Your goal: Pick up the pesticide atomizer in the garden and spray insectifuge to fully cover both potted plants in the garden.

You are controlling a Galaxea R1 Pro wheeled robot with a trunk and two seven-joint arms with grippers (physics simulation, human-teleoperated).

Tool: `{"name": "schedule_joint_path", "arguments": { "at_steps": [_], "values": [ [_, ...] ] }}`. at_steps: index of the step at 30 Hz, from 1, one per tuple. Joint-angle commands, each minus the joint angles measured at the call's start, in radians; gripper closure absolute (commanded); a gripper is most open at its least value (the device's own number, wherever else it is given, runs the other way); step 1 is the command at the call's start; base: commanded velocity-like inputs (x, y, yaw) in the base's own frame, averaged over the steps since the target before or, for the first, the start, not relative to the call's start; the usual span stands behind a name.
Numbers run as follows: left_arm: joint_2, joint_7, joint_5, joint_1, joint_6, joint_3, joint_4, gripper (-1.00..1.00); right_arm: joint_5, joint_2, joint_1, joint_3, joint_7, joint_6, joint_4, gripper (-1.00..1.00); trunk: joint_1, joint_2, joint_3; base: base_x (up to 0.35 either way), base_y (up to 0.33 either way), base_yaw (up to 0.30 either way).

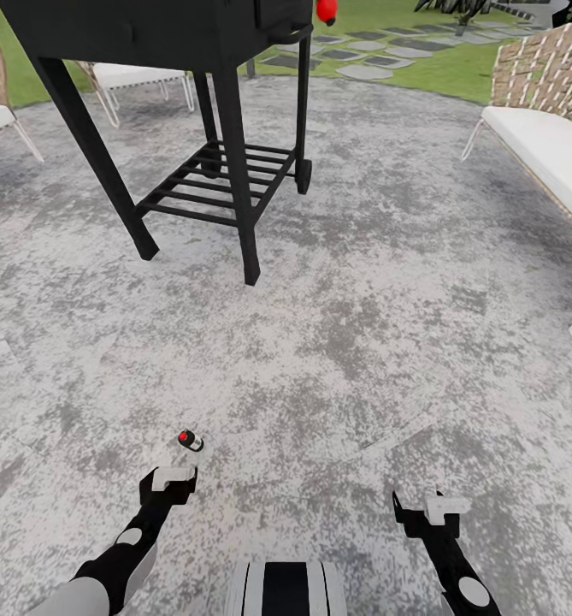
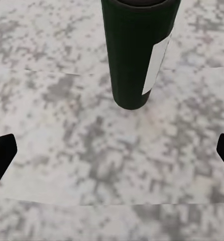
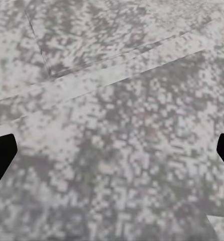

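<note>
On the grey mottled patio, a black grill stand rises at the far side of the head view, its top cut off by the frame's upper edge. White-cushioned woven chairs stand around the paving, each only partly in frame, and beyond them a strip of lawn with stepping stones is visible. A small red knob shows at the grill's upper corner, half clipped.

The pesticide atomizer appears in the left wrist view as a slim dark green cylinder with a white label band down one side; its upper part runs out of frame. In the head view only a small piece of it with a red dot can be made out, just beyond the left gripper.

The left gripper's dark fingertips sit at opposite edges of its wrist view, spread wide, with the bottle ahead of them and not touching either. The right gripper hangs low over bare paving, its fingers likewise wide apart and holding nothing.
</note>
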Motion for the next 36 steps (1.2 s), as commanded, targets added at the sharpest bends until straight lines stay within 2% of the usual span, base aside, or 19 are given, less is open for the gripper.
{"name": "schedule_joint_path", "arguments": {
  "at_steps": [1,19,36],
  "values": [
    [-0.001,-0.001,-0.007,0.000,-0.004,0.007,0.001,-1.00,0.001,0.000,0.000,0.001,-0.004,-0.003,0.001,-1.00,0.000,0.000,-0.001,0.087,-0.019,0.000],
    [0.001,-0.001,-0.002,0.000,-0.004,0.008,0.001,-1.00,0.001,0.000,0.000,0.001,-0.004,-0.003,0.001,-1.00,0.000,0.000,-0.001,0.127,-0.018,0.000],
    [0.001,-0.001,-0.004,0.000,-0.005,0.008,0.001,-1.00,0.001,0.000,0.000,0.001,-0.004,-0.003,0.001,-1.00,0.000,0.000,-0.001,0.015,0.000,0.000]
  ]
}}
